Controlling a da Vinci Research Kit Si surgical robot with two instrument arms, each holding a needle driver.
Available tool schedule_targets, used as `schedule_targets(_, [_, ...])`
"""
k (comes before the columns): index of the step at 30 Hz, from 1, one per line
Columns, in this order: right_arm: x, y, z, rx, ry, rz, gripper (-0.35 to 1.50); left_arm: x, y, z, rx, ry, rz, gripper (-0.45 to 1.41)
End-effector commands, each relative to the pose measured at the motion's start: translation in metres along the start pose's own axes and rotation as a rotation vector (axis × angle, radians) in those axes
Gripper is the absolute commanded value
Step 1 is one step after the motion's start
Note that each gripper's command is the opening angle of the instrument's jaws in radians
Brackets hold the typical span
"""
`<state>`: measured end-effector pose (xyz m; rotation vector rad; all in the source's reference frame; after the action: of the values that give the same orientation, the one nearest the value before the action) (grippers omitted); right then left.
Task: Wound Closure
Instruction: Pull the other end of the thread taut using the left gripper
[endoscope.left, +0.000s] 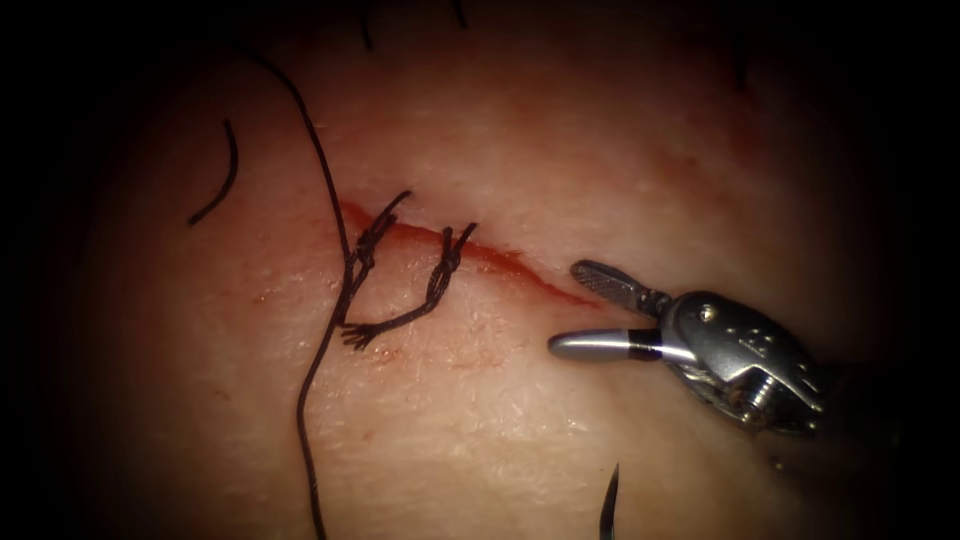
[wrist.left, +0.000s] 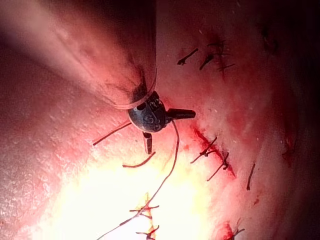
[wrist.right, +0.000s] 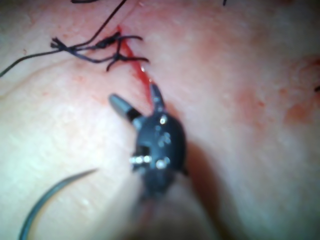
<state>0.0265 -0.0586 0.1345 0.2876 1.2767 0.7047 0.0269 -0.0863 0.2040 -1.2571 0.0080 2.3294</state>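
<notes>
Your right tool (endoscope.left: 575, 308) sits over the tissue (endoscope.left: 520, 440) with its jaws spread wide and nothing between them. One jaw lies at the right end of the cut (endoscope.left: 480, 255), the other over bare skin just below it. Two knotted stitches (endoscope.left: 440, 275) cross the cut farther left, their ends splayed out. A long thread (endoscope.left: 320, 330) runs past the leftmost stitch down toward the tissue's near edge.

The needle (wrist.right: 45, 207) lies loose on the tissue in front of your right tool, well apart from the cut, not in the flesh; its tip (endoscope.left: 610, 495) pokes up at the near edge.

In the left wrist view, your left tool (wrist.left: 162, 131) has its jaws spread wide too, gripping nothing, with thread (wrist.left: 170, 165) trailing just beside it.
</notes>
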Motion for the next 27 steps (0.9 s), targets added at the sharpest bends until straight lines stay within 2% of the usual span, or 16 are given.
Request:
schedule_targets(1, [-0.0005, -0.0001, 0.0008, 0.002, 0.001, 0.000, 1.33, 0.0001, 0.0013, 0.0009, -0.020, 0.011, 0.000, 1.28])
schedule_targets(8, [-0.0003, -0.0002, 0.0007, -0.001, 0.001, -0.009, 1.36, 0.0033, 0.0107, 0.0054, -0.091, 0.083, 0.021, 1.23])
schedule_targets(12, [0.0009, -0.0007, 0.0008, -0.004, 0.000, -0.034, 1.36, 0.0020, 0.0185, 0.0108, -0.112, 0.082, 0.058, 1.18])
schedule_targets(19, [0.0023, -0.0019, 0.0014, -0.006, -0.003, -0.071, 1.36, -0.0012, 0.0230, 0.0155, -0.094, 0.084, 0.104, 1.16])
schedule_targets(23, [0.0027, -0.0021, 0.0017, -0.010, -0.003, -0.079, 1.36, -0.0023, 0.0240, 0.0167, -0.096, 0.088, 0.099, 1.04])
schedule_targets(27, [0.0027, -0.0020, 0.0019, -0.013, -0.003, -0.085, 1.36, -0.0028, 0.0251, 0.0174, -0.120, 0.083, 0.062, 1.01])
